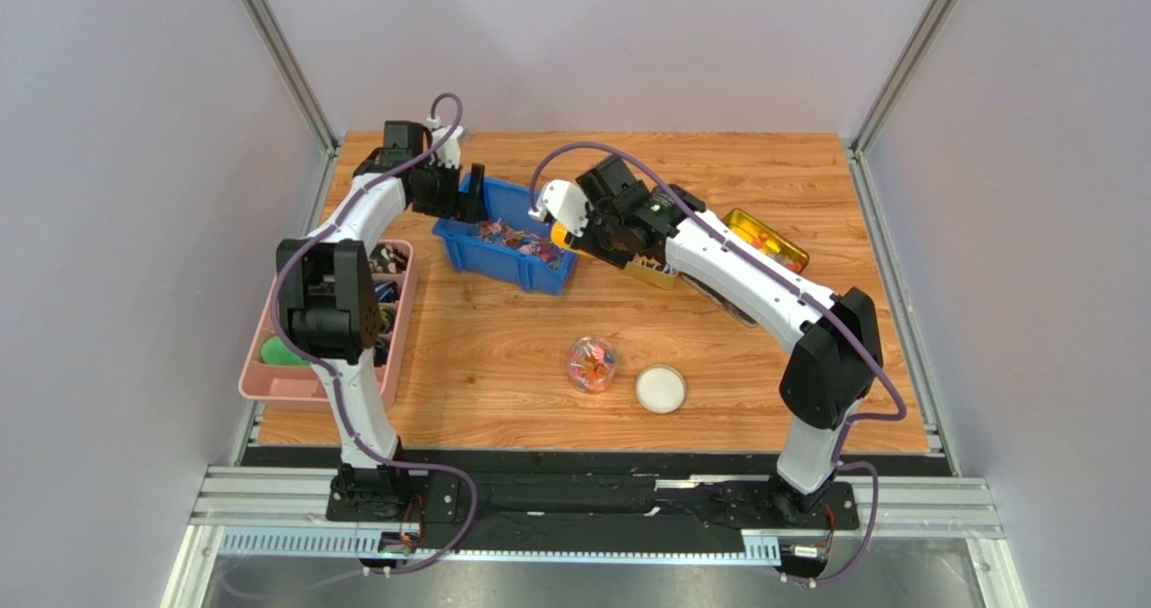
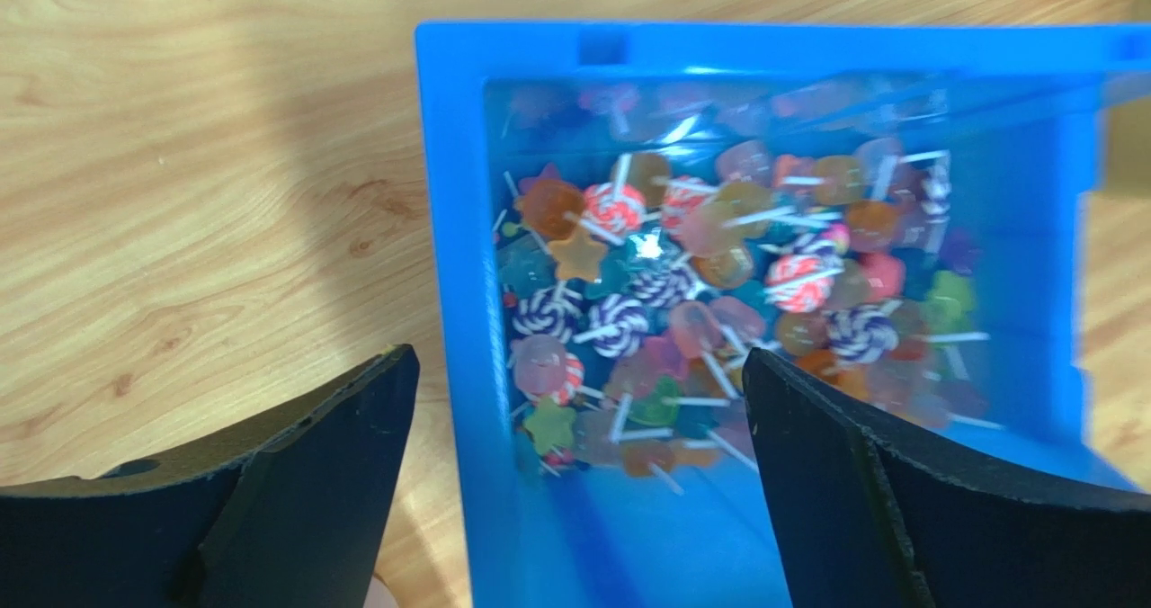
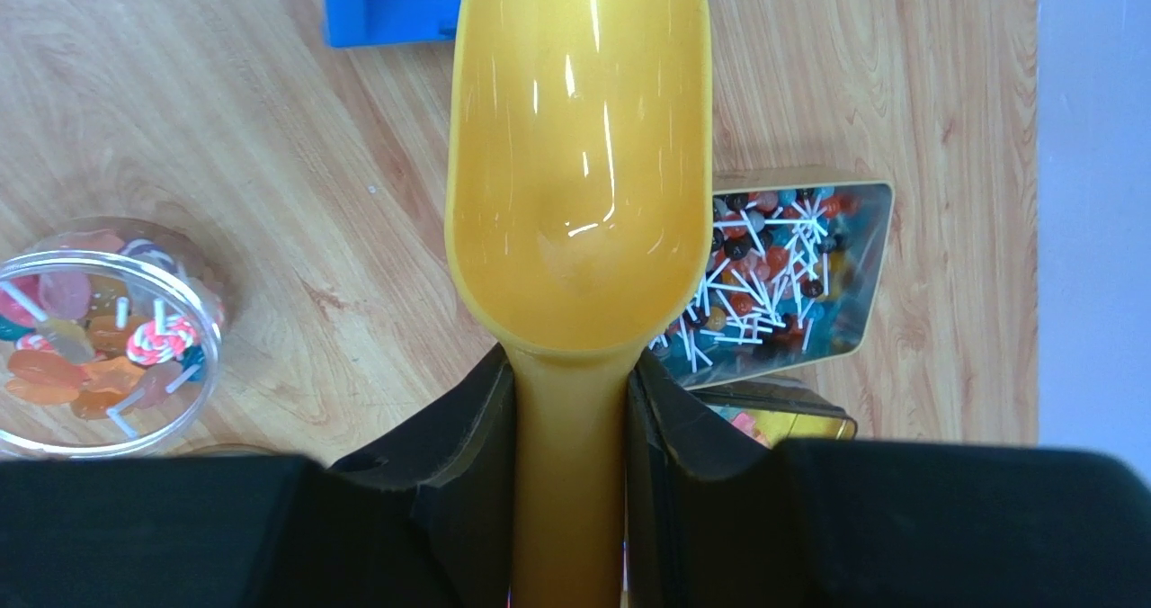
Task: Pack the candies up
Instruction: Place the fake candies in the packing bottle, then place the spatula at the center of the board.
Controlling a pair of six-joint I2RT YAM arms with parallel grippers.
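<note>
Top view: the left gripper (image 1: 466,193) stands at the left end of a blue bin (image 1: 503,237) near the table's far side. The right gripper (image 1: 578,226) is at the bin's right end. Nearer the arm bases stand a clear jar (image 1: 592,361) and, just beside it, a white lid (image 1: 661,388). A pink tray (image 1: 291,379) lies along the left edge of the table (image 1: 473,352). Bare wood lies open between bin and jar.

Left wrist view: here the candies (image 2: 716,298) show plainly, heaped in the bin on white sticks. The jaws are spread wide with nothing held; the bin's left wall runs between them, with bare wood to its left.

Right wrist view: the right gripper's jaws are clamped on the handle of a yellow scoop (image 3: 581,163), whose bowl is empty. The jar, at lower left, holds more candies. An open tin (image 3: 790,278) of stick sweets sits partly under the scoop's right side; the top view hides most of it behind the right arm.
</note>
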